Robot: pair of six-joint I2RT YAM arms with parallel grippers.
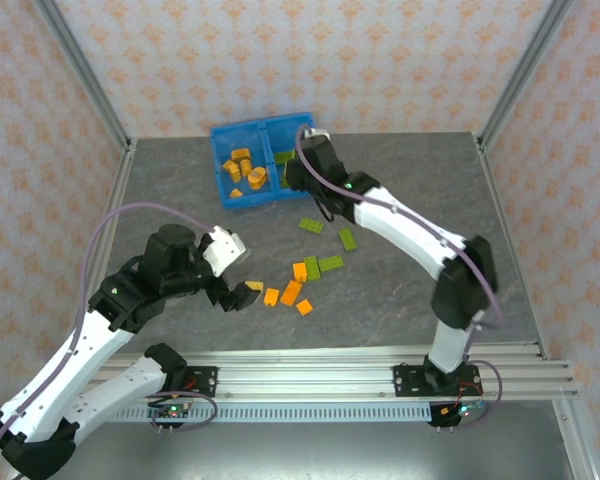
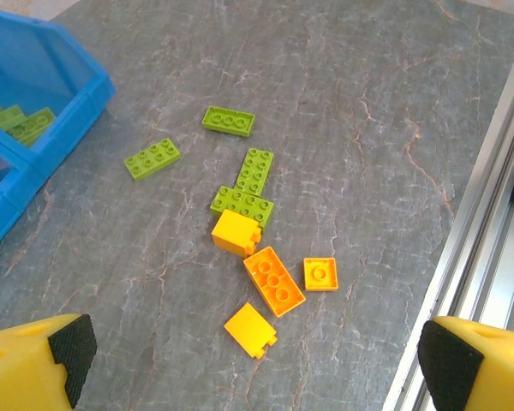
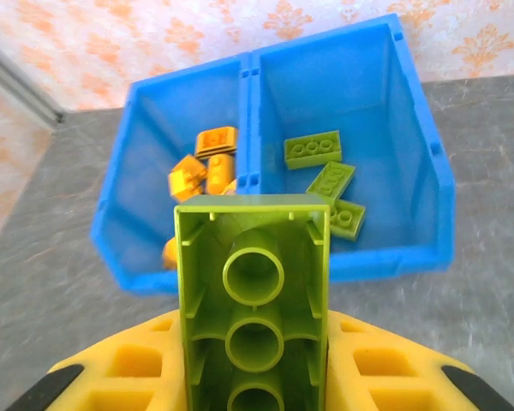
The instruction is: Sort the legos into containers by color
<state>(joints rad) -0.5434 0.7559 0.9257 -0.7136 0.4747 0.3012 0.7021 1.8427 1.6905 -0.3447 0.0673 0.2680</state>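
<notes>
**Right gripper clamps a green brick at the bin**

The right gripper (image 3: 257, 390) is closed on a lime green brick (image 3: 255, 291), whose hollow underside faces the wrist camera. It hangs at the near right corner of the blue bin (image 1: 225, 132), which sits at the table's (image 1: 420, 180) far edge. The bin's left compartment (image 3: 154, 128) contains orange bricks (image 3: 201, 163), and its right compartment (image 3: 368, 94) contains green bricks (image 3: 325, 171).

The left gripper (image 2: 257, 355) hangs with its jaws wide apart and nothing between them, above loose bricks toward the table's near edge: four green pieces (image 2: 248, 184) and four orange pieces (image 2: 274, 278).
</notes>
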